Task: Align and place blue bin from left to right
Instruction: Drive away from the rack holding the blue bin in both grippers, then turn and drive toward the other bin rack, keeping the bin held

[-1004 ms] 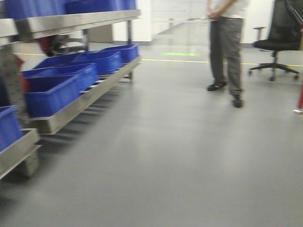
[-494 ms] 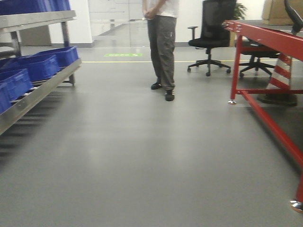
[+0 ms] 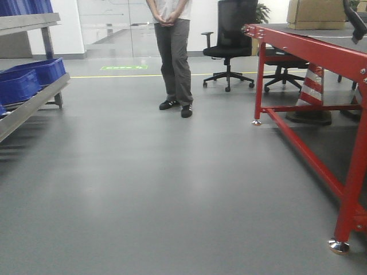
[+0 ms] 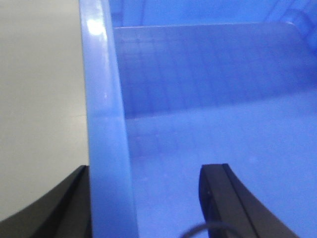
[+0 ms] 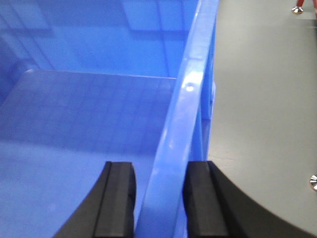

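Note:
The blue bin (image 4: 208, 74) fills both wrist views, held above the grey floor. In the left wrist view its left rim (image 4: 104, 99) runs between the fingers of my left gripper (image 4: 146, 168). The outer finger lies against the rim and the inner finger stands well off it, inside the bin, so this gripper is open. In the right wrist view the same blue bin (image 5: 89, 99) shows its right rim (image 5: 185, 109), and my right gripper (image 5: 158, 166) is shut on it, one finger on each side. Neither gripper nor the held bin shows in the front view.
A steel rack (image 3: 28, 106) with other blue bins (image 3: 23, 80) stands at the far left. A red-framed table (image 3: 309, 51) runs along the right, with a cardboard box (image 3: 315, 14) on it and a striped cone (image 3: 312, 86) beneath. A person (image 3: 172, 51) and office chairs (image 3: 229, 34) stand ahead.
The front view has swung to the right. The rack of blue bins has slid off to the left edge, and the red table has come in on the right.

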